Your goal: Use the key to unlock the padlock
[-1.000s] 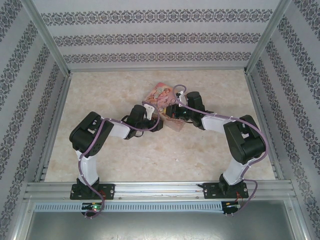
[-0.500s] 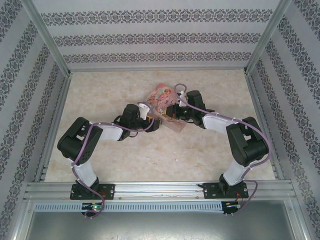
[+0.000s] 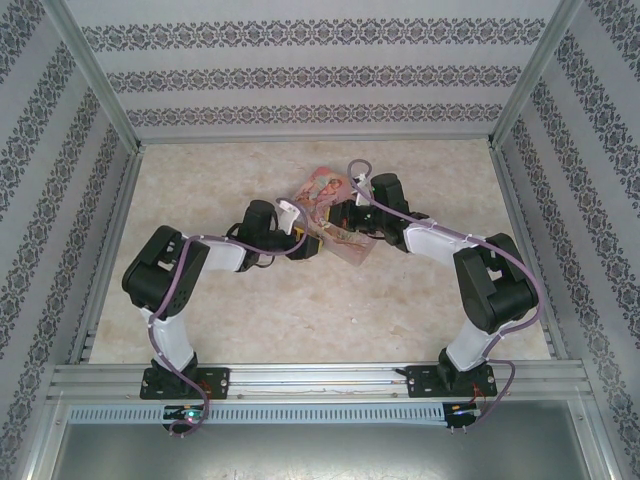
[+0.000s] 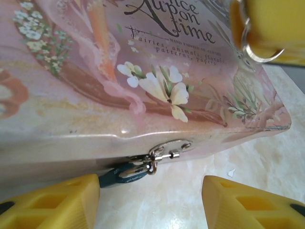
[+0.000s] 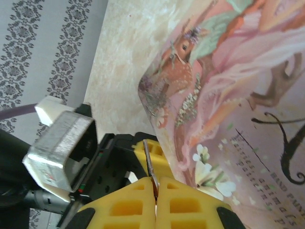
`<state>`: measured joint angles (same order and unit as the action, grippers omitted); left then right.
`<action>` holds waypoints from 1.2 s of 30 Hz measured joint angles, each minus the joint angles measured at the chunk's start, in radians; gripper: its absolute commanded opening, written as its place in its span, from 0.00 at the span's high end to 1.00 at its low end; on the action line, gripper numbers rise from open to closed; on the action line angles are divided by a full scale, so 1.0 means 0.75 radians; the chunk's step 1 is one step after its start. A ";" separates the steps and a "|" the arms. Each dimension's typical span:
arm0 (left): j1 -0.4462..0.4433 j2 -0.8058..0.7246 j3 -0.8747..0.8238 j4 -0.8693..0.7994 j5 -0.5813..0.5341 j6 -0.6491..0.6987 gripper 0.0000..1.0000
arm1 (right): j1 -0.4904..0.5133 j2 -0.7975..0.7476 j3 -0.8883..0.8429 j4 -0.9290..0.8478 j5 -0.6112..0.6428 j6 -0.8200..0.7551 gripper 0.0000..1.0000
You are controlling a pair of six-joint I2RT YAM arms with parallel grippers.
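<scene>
1 pink tin [image 4: 143, 71]. 1 blue padlock [image 4: 121, 172] on tin's front hasp. L gripper [image 4: 150, 186] open at tin's front. R gripper [image 5: 156, 183] clamped on 1 key [image 5: 148, 164], above tin.

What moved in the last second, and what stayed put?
The left arm's elbow swung out to the left, then came partway back. The left claw is open in front of the padlock. The right arm's wrist crept a little toward the far wall, and the right claw pinches the key. The pink tin stayed where it was. Nothing was grabbed or dropped.
</scene>
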<state>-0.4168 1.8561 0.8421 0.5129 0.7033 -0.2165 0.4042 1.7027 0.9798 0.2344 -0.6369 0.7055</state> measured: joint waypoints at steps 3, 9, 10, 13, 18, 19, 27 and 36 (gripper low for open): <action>0.000 0.020 0.022 -0.011 0.002 0.010 0.42 | 0.000 0.008 0.032 -0.005 0.000 0.000 1.00; 0.000 0.074 0.061 -0.012 0.001 0.011 0.43 | 0.006 0.056 0.072 -0.033 0.006 -0.002 1.00; 0.000 0.083 0.065 -0.012 0.001 0.011 0.43 | 0.009 0.064 0.074 -0.040 0.007 -0.002 1.00; 0.000 0.098 0.065 -0.013 -0.001 0.010 0.44 | 0.019 0.089 0.079 -0.061 0.015 -0.005 1.00; -0.004 0.101 0.065 -0.012 -0.028 0.010 0.44 | 0.026 0.119 0.081 -0.090 0.027 -0.006 1.00; -0.006 0.101 0.064 -0.013 -0.036 0.010 0.44 | 0.026 0.123 0.081 -0.094 0.028 -0.006 1.00; -0.023 0.101 0.064 -0.012 -0.072 0.011 0.45 | 0.026 0.135 0.096 -0.104 0.037 -0.007 1.00; -0.072 0.113 0.064 -0.013 -0.098 0.018 0.45 | 0.026 0.135 0.096 -0.104 0.037 -0.007 1.00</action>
<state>-0.4706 1.9408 0.8902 0.5034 0.6296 -0.2028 0.4240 1.8042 1.0519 0.1562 -0.6090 0.7006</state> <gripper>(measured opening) 0.548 0.041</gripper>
